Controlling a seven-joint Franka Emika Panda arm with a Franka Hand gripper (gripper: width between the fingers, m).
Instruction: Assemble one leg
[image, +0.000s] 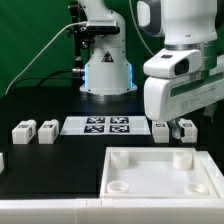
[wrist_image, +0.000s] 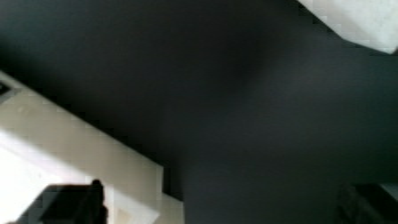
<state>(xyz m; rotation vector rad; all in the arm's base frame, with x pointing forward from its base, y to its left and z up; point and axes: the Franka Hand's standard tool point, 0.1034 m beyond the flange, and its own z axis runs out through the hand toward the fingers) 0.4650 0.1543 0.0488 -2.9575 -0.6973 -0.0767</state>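
Quick status from my end: the gripper (wrist_image: 217, 205) is over the exterior view's right part of the black table (image: 55, 105). In the wrist view both dark fingertips (wrist_image: 63, 205) sit wide apart with bare tabletop and part of a white piece between them, so it's spread open and holding nothing. Just below the arm's big white hand there's a leg (image: 160, 127) lying right off the exterior view's right end of the marker board (image: 108, 125), and a second leg (image: 187, 127) is just beside it. The hand covers part of that spot, so I can't tell how close the fingers are to either one. A third leg (image: 22, 131) and a fourth leg (image: 47, 129) lie side by side past the board's other end, well apart from the gripper. The big white tray piece (image: 150, 185) lies nearer the camera, round sockets facing up. The wrist view is pretty blurry. There's a white shape (wrist_image: 365, 25) in one corner and I honestly can't say what it is.
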